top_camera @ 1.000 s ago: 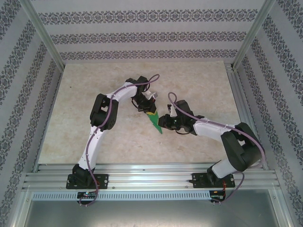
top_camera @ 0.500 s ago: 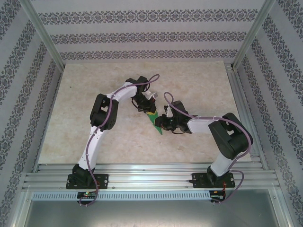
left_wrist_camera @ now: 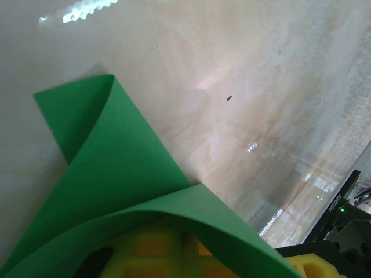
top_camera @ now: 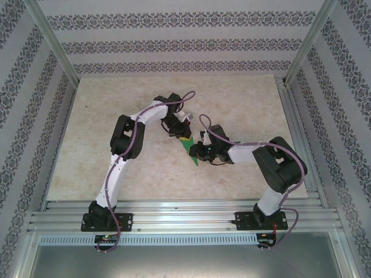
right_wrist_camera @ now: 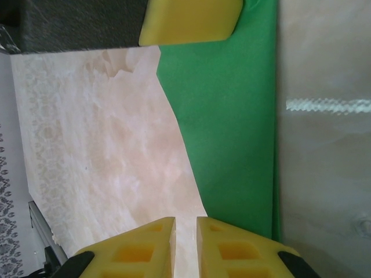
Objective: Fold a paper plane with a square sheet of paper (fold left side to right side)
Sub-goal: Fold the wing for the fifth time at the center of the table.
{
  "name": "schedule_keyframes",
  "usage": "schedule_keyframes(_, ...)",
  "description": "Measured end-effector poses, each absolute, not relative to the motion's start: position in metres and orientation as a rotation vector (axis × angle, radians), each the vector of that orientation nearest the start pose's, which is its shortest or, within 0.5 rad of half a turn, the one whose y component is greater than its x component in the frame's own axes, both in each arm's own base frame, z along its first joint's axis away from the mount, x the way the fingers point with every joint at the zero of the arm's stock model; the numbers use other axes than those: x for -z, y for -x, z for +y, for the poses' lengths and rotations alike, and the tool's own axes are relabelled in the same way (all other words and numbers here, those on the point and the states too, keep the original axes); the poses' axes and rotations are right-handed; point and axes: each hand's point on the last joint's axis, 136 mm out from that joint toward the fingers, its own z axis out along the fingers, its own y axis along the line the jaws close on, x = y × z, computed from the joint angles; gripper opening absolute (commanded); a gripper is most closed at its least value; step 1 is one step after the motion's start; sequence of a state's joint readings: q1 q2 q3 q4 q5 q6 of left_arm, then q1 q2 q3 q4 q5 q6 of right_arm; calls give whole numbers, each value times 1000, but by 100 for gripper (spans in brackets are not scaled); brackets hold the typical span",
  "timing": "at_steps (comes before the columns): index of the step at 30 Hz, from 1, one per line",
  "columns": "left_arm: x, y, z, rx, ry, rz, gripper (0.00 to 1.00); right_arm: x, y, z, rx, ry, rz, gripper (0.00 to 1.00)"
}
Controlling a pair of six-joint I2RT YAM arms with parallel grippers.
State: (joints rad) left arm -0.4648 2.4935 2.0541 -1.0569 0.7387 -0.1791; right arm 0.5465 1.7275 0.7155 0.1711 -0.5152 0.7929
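Observation:
The bright-green sheet of paper (top_camera: 192, 155) lies mid-table, folded into a narrow, pointed paper plane shape. My left gripper (top_camera: 184, 139) is at its far end, shut. In the left wrist view a green flap (left_wrist_camera: 116, 168) arches up over the closed yellow fingertips of the left gripper (left_wrist_camera: 184, 246). My right gripper (top_camera: 198, 152) rests low at the paper's right edge. Seen from the right wrist, the right gripper (right_wrist_camera: 185, 231) stands open by a narrow gap with bare table showing through it. One of its fingers (right_wrist_camera: 243, 249) overlaps the edge of the paper (right_wrist_camera: 232, 133). The left gripper's yellow finger (right_wrist_camera: 191, 20) sits on the paper's far end.
The beige marbled table top (top_camera: 116, 110) stretches wide to the left and back. Patterned walls and aluminium posts (top_camera: 52, 43) enclose it. A metal rail (top_camera: 185, 217) carries both arm bases at the near edge. The two arms work close together at the centre.
The right arm has swung left, bringing its gripper up to the paper's right edge with its jaws narrowing slightly. The left arm and the paper have stayed put.

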Motion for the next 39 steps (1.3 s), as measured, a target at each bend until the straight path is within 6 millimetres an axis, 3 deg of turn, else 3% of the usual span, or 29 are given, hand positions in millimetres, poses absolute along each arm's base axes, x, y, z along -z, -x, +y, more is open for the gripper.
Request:
schedule_keyframes(19,-22,-389,-324,1165,-484,3053,0,-20,-288,276,-1174,-59,2649,16)
schedule_keyframes(30,-22,-389,-323,1160,-484,3053,0,-30,-285,278,-1198,-60,2616,22)
schedule_keyframes(35,-22,-389,-323,1159,-495,3049,0,-44,-279,268,-1199,-71,2592,17)
schedule_keyframes(39,-22,-389,-323,1159,-504,3046,0,-40,-275,265,-1196,-81,2605,14)
